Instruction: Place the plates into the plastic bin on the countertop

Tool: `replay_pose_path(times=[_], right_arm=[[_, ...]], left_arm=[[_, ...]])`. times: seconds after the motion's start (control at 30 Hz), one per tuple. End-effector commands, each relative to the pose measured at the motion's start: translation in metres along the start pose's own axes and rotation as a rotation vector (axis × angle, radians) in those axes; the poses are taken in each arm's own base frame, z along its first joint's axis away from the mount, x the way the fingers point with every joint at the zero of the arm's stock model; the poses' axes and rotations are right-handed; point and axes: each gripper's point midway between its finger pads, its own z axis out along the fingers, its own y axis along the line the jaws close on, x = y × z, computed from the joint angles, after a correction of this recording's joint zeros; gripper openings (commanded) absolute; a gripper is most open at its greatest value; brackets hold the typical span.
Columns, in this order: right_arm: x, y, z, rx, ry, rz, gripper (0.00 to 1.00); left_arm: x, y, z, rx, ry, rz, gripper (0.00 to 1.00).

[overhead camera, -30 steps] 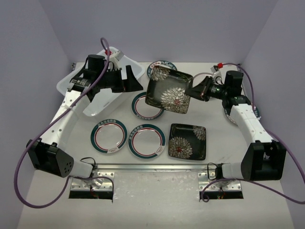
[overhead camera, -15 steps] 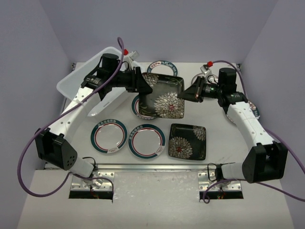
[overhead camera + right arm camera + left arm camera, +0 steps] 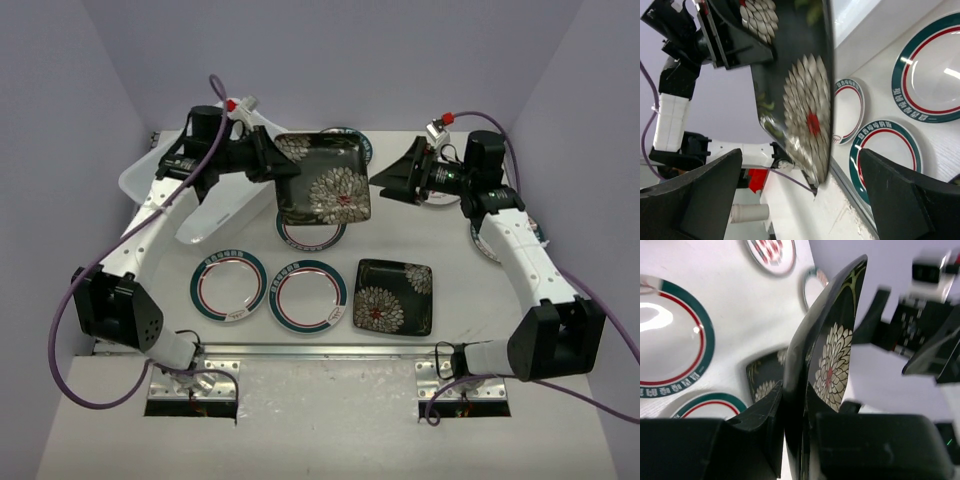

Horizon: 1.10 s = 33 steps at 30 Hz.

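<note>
Top view – held square plate (image 3: 322,178): glossy black with white flowers and rounded corners, it is being held tilted in the air above the countertop (image 3: 460,300), just right of the plastic bin (image 3: 215,205).
Top view – left gripper (image 3: 277,170): its jaws are being pressed together onto the plate's left edge.
Top view – right gripper (image 3: 386,180): its jaws are being held wide apart beside the plate's right edge, with nothing in them.
Top view – plastic bin: white and translucent with rounded corners and a rolled rim, it is sitting at the back left under the left arm.
Top view – ringed plates (image 3: 231,285): round and white with teal-and-red rims, two are lying side by side on the matte off-white surface, with a second square plate (image 3: 394,296) to their right.
Left wrist – held plate: it is being seen edge-on as a thin, shiny dark rim, with black fingers (image 3: 762,415) being pressed on both sides of its lower edge.
Right wrist – fingers (image 3: 695,195): dark and matte, they are being shown far apart at the bottom corners; the flowered face of the plate is hanging beyond them, slightly blurred.
</note>
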Motion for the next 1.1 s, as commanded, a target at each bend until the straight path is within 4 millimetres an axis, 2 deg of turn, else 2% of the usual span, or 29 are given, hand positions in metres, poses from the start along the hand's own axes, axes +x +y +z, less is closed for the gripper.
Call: replay_pose_path(times=[0.0,0.07,0.13,0.23,0.3,0.4,0.57,0.7,0.93,1.07], right_arm=[[-0.018,-0.015,-0.02,0.071,-0.09,0.007,0.99],[-0.019,-0.041,-0.037,0.211,-0.134,0.05,0.99],[-0.021,-0.062,-0.052,0.362,-0.185,0.051,0.99],[-0.016,-0.067,-0.063,0.432,-0.2,0.028,0.99],[-0.008,-0.066,-0.065,0.434,-0.187,0.029,0.99],[0.005,-0.064,-0.072,0.453,-0.183,0.03,0.99],[0.022,-0.061,-0.082,0.474,-0.202,0.009,0.99],[0.029,-0.057,-0.088,0.484,-0.207,-0.015,0.99],[0.041,-0.055,-0.091,0.48,-0.197,-0.015,0.99],[0.047,-0.059,-0.095,0.511,-0.191,-0.011,0.99]], left_arm=[[-0.121,-0.052,-0.096,0.144,-0.462,-0.015,0.0],[-0.147,-0.023,-0.115,0.03,-0.564,-0.091,0.0],[-0.17,0.022,-0.14,-0.136,-0.683,-0.195,0.0],[-0.189,0.091,-0.169,-0.303,-0.791,-0.316,0.0],[-0.199,0.126,-0.176,-0.385,-0.818,-0.364,0.0],[-0.208,0.167,-0.162,-0.432,-0.824,-0.42,0.0],[-0.21,0.213,-0.139,-0.471,-0.791,-0.475,0.0],[-0.204,0.228,-0.115,-0.527,-0.744,-0.451,0.0],[-0.185,0.276,-0.07,-0.584,-0.67,-0.533,0.0],[-0.183,0.301,-0.046,-0.596,-0.639,-0.576,0.0]])
